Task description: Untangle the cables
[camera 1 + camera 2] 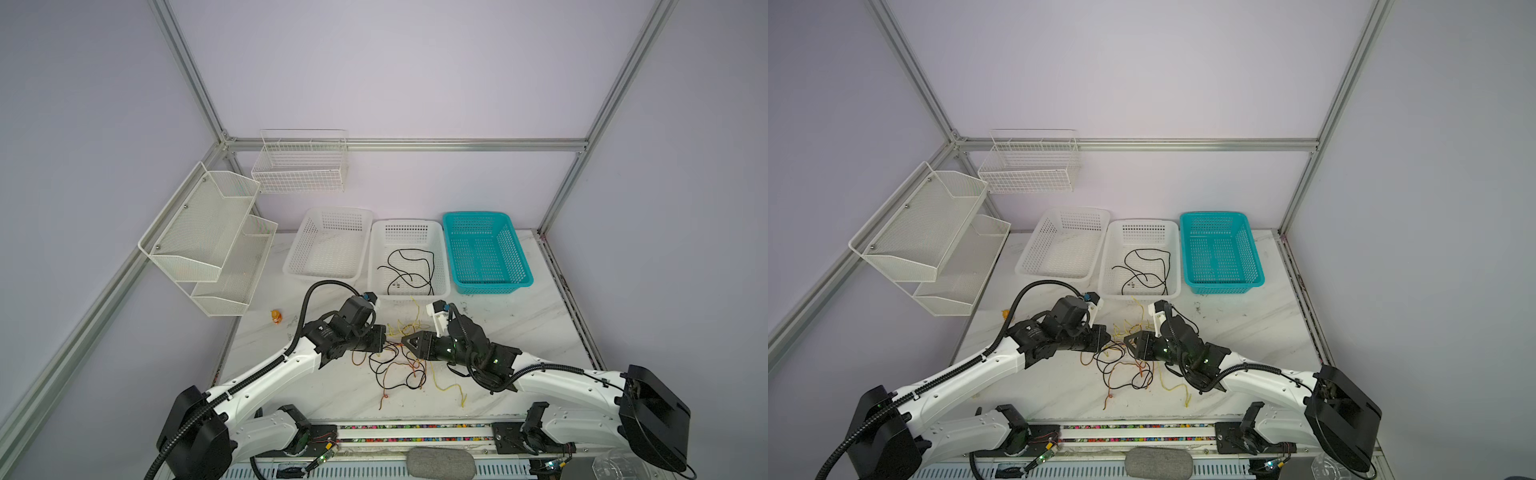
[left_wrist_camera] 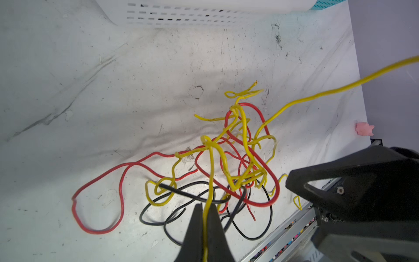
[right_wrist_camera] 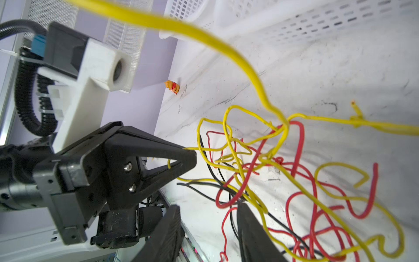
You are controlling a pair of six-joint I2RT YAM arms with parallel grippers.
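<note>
In both top views the spot where the two grippers meet is crowded, and which strand passes over which cannot be made out. In the left wrist view only the tips of the left gripper [image 2: 205,207] are seen, the rest being cut off by the frame edge. They are pressed together on a yellow cable [image 2: 212,163], which runs from them into the knot. The right gripper [image 3: 208,205] is likewise cut off in the right wrist view. Its jaws are held apart, black and red strands lie in the gap, and nothing is seen to be clamped. One yellow strand [image 3: 204,34] is blurred close to that lens, with its ends out of frame. The cables [image 1: 399,361] are heaped on the near middle of the table [image 1: 519,324], between and just near of the grippers. They are thin, kinked wires in glossy yellow, red and black insulation, looped through one another, with yellow ends trailing to the near right. Other black cables [image 1: 409,270] lie loosely curled in the middle white basket [image 1: 376,266]. This basket is flanked at the far side by another white basket [image 1: 307,232] on the left and a teal basket [image 1: 515,249] on the right, all of perforated plastic. The table is white, marble-veined and scuffed with dark marks.
</note>
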